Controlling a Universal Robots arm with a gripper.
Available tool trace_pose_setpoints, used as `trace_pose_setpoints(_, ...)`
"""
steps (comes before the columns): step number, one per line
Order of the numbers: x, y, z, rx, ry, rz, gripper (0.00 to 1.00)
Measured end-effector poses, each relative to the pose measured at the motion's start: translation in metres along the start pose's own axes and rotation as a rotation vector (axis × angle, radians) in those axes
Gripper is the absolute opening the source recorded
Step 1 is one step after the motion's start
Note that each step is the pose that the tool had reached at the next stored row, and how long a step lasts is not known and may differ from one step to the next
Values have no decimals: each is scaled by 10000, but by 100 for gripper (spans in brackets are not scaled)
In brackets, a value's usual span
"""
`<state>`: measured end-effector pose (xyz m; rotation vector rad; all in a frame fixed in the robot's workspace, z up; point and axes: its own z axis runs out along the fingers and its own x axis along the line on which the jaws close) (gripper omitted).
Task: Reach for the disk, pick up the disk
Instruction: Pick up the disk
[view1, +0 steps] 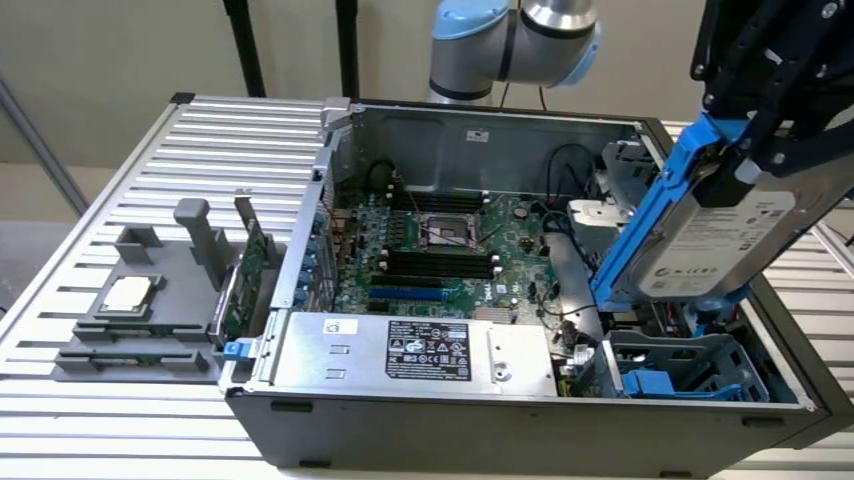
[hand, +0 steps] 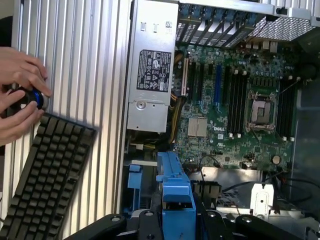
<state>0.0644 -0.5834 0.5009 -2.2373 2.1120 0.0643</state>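
Exterior view, left to right: grey plastic fixture (view1: 134, 320) with small square chip (view1: 127, 292) on ribbed aluminium table (view1: 80, 430); open PC case (view1: 534, 440), green motherboard (view1: 441, 250), silver power supply (view1: 414, 350). Above the case's right edge, the gripper (view1: 767, 140) is clamped on the disk (view1: 714, 240), lifted and tilted. Disk: rigid metal, smooth, probably heavy and shock-sensitive; best held by its blue plastic frame edges.
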Motion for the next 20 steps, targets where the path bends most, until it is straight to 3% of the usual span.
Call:
trace_pose_setpoints(7, 149, -187, 5, -8, -2, 1, 33)
trace_pose_setpoints(12, 191, -363, 20, -15, -23, 2, 33)
trace_pose_setpoints(20, 191, -368, 19, -16, -24, 3, 33)
